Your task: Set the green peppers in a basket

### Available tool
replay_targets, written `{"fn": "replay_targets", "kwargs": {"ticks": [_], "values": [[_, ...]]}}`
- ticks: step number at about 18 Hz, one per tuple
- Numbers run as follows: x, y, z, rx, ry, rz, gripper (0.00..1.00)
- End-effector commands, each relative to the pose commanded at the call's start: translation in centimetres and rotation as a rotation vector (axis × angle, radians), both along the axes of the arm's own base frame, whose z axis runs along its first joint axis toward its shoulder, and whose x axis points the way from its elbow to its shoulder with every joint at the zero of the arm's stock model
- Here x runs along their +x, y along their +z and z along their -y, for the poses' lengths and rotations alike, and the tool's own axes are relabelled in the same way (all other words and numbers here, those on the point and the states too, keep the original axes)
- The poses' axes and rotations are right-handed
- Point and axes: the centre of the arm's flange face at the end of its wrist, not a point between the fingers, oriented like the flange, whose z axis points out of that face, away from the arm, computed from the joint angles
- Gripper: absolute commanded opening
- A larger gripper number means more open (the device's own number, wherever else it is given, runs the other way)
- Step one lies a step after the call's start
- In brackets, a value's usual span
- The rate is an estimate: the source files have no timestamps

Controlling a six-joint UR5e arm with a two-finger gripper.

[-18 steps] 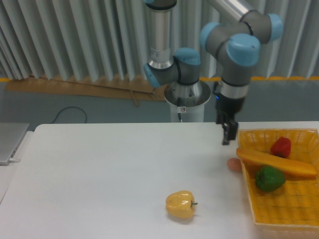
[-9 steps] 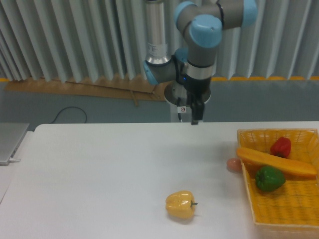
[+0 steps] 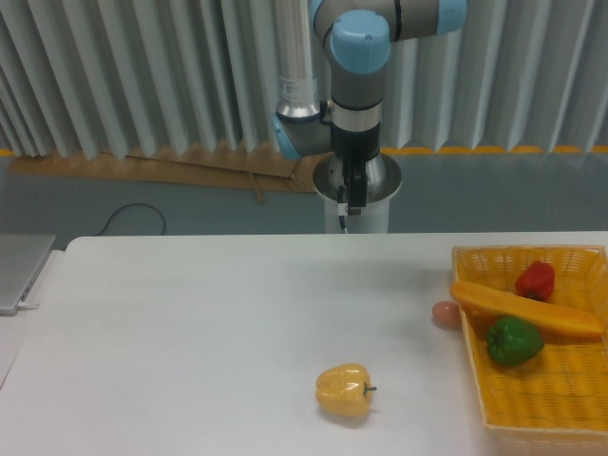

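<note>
Far off to my left, at the table's (image 3: 190, 313) edge, a grey flat thing (image 3: 21, 271), perhaps a laptop, lies partly out of view. A dark cable (image 3: 133, 217) curls on the floor behind the table, also well to my left and lower than my hand.

My gripper (image 3: 353, 203) hangs straight down from my wrist above the back edge of the table, in front of my own base column (image 3: 358, 185). It holds nothing. Seen edge-on against the pale base, my fingers look narrow and close together, but I cannot tell whether they are parted or closed.

Below my hand and a little to its left, well forward on the white table, the yellow pepper (image 3: 344, 390) sits alone, its stem pointing right.

To my right and lower, a small pinkish round thing (image 3: 446, 314) rests on the table, touching or just beside the left wall of the basket (image 3: 478, 384). The basket lies at the table's right edge, well apart from my hand. Inside it, a long orange vegetable (image 3: 527, 310) lies slanted across. The green pepper (image 3: 513, 341) sits in the basket just in front of that vegetable, touching it. The small red pepper (image 3: 536, 280) rests behind the vegetable, near the far wall.
</note>
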Motion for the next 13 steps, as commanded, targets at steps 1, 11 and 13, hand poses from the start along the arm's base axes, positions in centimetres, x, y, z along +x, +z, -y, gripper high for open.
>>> {"fn": "replay_targets", "kwargs": {"ticks": [1, 11, 13], "values": [[0.1, 0.1, 0.0, -0.003, -0.002, 0.001, 1.0], [-0.3, 1.5, -1.4, 0.094, 0.012, -0.015, 1.0], [-0.4, 1.6, -1.6, 0.114, 0.012, -0.023, 1.0]]}}
